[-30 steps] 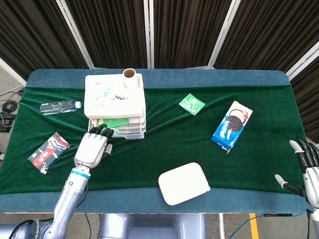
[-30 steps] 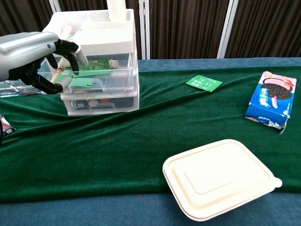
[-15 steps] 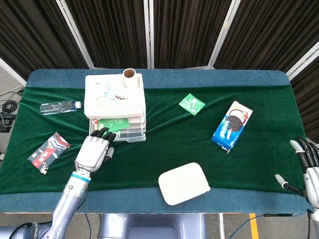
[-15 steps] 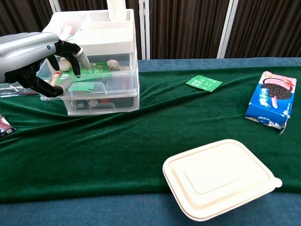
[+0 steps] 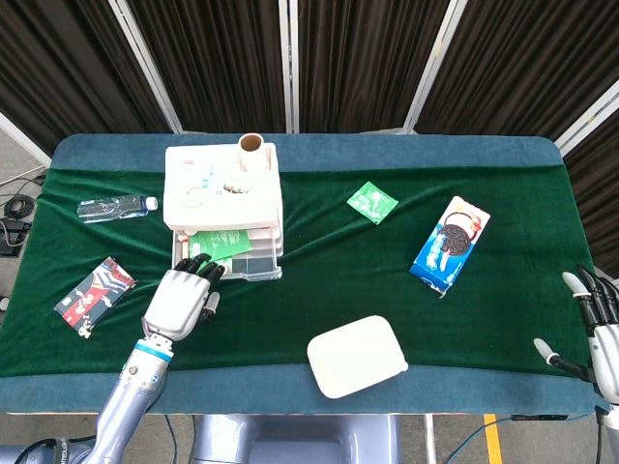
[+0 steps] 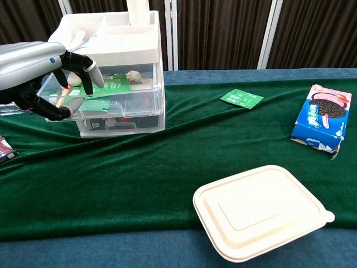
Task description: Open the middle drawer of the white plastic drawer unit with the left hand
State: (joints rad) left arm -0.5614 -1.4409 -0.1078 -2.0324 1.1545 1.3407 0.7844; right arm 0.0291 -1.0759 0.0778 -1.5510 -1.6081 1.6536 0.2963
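The white plastic drawer unit (image 5: 221,193) (image 6: 120,39) stands at the table's back left. Its clear middle drawer (image 5: 227,249) (image 6: 114,101) sticks out partway toward me, showing a green packet and small items inside. My left hand (image 5: 180,296) (image 6: 47,75) grips the drawer's front left corner, fingers hooked over its rim and thumb below. My right hand (image 5: 602,327) hangs at the table's far right edge, fingers apart and holding nothing.
A white lidded lunch box (image 5: 357,355) (image 6: 262,209) lies front centre. An Oreo box (image 5: 450,244) (image 6: 323,117) and a green sachet (image 5: 372,202) (image 6: 241,98) lie to the right. A water bottle (image 5: 116,207) and a snack packet (image 5: 95,295) lie left of the unit.
My left hand has drawn back toward me with the middle drawer's front in its fingers, and the drawer has slid further out of the unit. The right hand has stayed still.
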